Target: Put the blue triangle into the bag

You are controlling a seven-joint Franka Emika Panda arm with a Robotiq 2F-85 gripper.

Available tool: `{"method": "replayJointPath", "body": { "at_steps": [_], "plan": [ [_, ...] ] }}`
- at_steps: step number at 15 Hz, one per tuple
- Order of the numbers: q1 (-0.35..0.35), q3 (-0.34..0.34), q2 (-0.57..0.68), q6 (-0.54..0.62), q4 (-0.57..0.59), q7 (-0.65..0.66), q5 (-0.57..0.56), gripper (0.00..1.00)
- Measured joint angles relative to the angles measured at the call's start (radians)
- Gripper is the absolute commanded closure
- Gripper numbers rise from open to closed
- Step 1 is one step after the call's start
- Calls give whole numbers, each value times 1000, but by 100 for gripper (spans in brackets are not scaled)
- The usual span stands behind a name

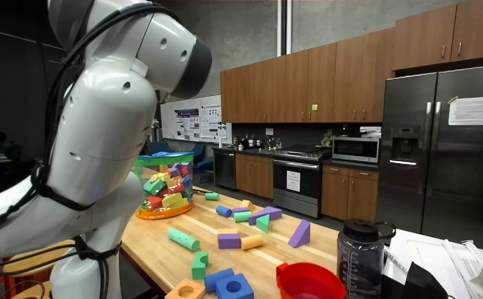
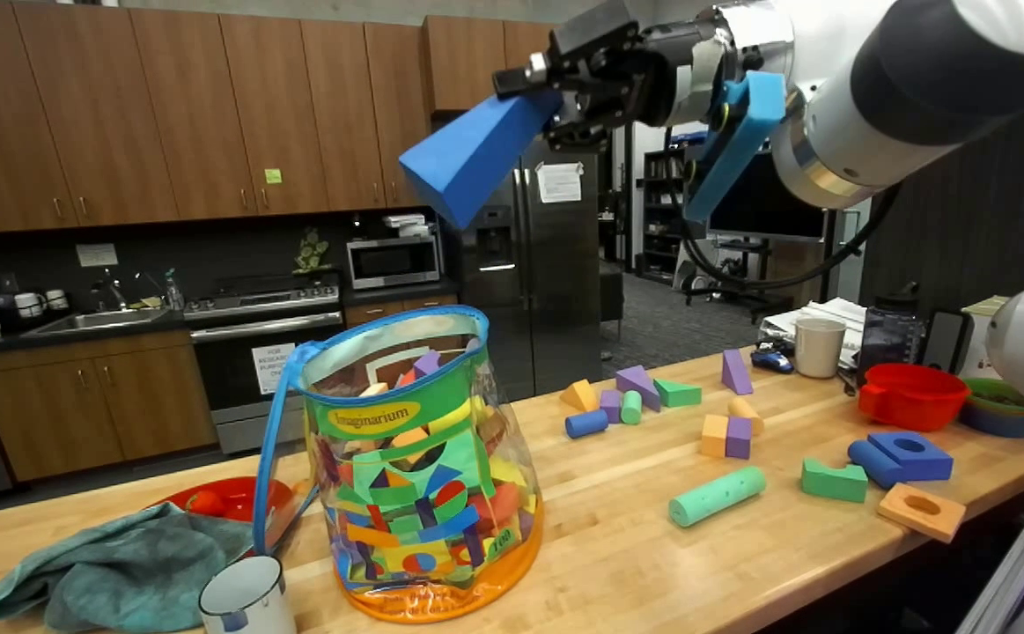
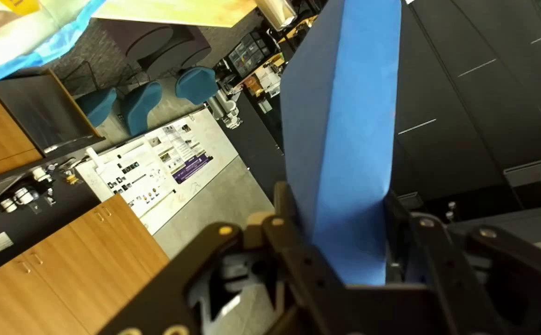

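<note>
The blue triangle is a long, smooth, solid blue block. It is held tilted in the air, its free end pointing down and left in an exterior view. My gripper is shut on its other end, with a finger on each side; the wrist view also shows the block between the fingers. The clear bag, with a green band and blue rim, stands open on the table, full of coloured blocks. The blue triangle is well above its rim and apart from it. The bag partly hides behind the arm; there the gripper is hidden.
Loose blocks lie on the table, among them a green cylinder, a blue ring block and a purple wedge. A red bowl stands at the far end. A white mug and a cloth lie beside the bag.
</note>
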Motion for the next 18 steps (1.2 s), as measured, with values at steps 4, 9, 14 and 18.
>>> {"method": "replayJointPath", "body": {
  "at_steps": [4,9,14,18],
  "plan": [
    [15,-79,50,-1,97,0,0,82],
    [82,-178,202,-1,276,12,1,82],
    [182,-276,370,-1,447,43,24,82],
    [233,-371,459,-1,540,82,27,82]
  ]
}}
